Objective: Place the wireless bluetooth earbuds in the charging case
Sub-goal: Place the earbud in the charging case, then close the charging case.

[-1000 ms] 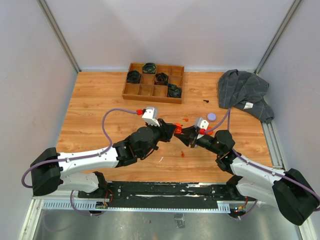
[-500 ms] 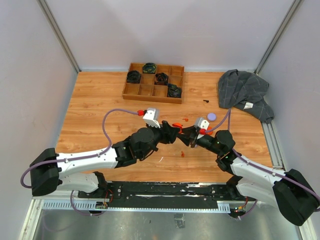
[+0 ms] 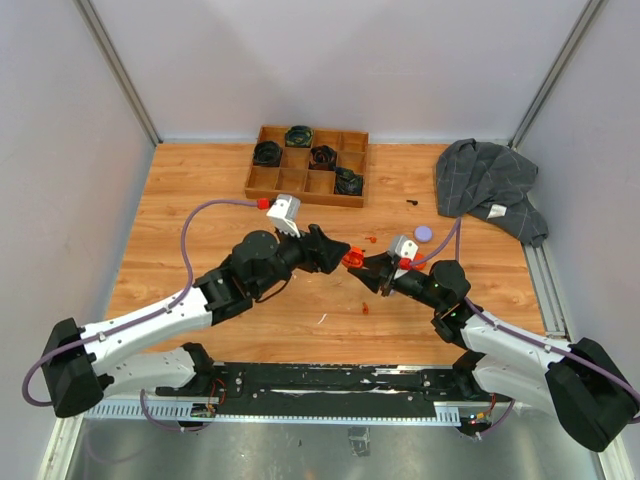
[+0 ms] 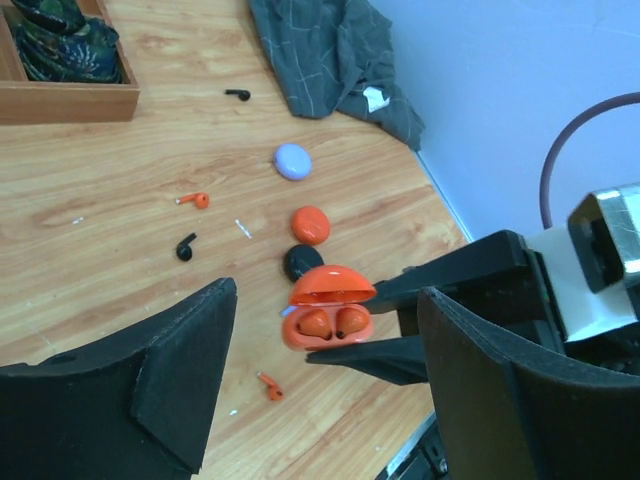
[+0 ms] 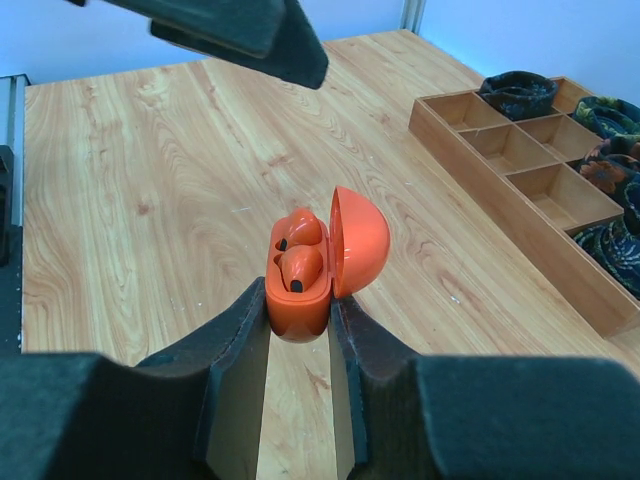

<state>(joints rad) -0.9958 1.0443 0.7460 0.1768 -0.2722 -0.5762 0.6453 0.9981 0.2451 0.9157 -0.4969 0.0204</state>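
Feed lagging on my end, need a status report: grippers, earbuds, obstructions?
Left gripper open, empty. Right gripper shut on orange case, lid up. Two orange earbuds seated inside. Nothing blocking the lid.

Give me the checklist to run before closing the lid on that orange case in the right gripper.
1. The orange round plastic charging case is clamped in the right gripper: ok.
2. Two orange earbuds sit in the case's wells: ok.
3. Earbuds are pressed fully down so the lid can shut: cannot tell.
4. The hinged orange lid is shut: not ok, it stands open.
5. The left gripper is open, empty and clear of the case: ok.
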